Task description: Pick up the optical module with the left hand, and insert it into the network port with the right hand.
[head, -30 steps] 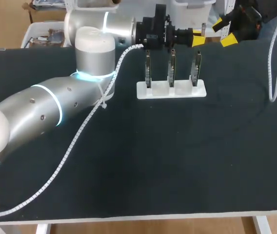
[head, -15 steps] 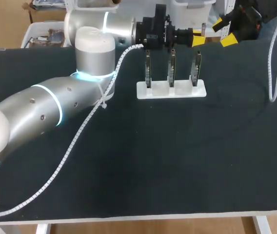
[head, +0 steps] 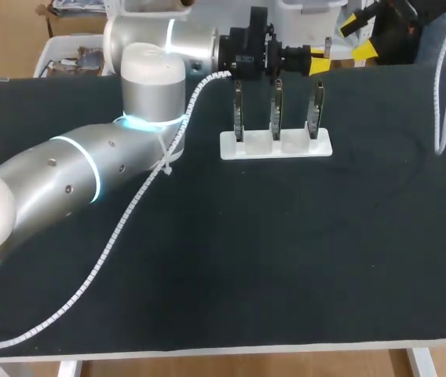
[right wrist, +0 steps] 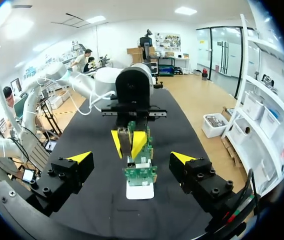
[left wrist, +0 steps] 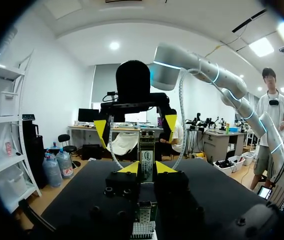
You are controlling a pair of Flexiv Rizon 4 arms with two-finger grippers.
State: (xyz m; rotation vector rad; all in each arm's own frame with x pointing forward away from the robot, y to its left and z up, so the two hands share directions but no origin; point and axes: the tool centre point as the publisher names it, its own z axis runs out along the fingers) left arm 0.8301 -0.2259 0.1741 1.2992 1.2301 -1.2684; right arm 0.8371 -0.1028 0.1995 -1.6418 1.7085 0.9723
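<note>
Just one optical module [left wrist: 146, 159] in play. It's pinched between the yellow tips of the left gripper [left wrist: 147, 168], jaws narrow and clamped on it, up in the air above the boards. There's a small sticker on it, with an Intel logo. The right gripper [right wrist: 132, 157] sits facing it, jaws spread wide with nothing in them.

Below, three circuit boards [head: 276, 110] stand upright in a row on one white stand [head: 276, 146], near the far edge of the black table [head: 286, 259]. Two white spiral cables: one [head: 117, 232] trails along the left arm, the other [head: 441, 94] hangs by the right edge. A wide stretch of black top runs from the stand to the near edge.
</note>
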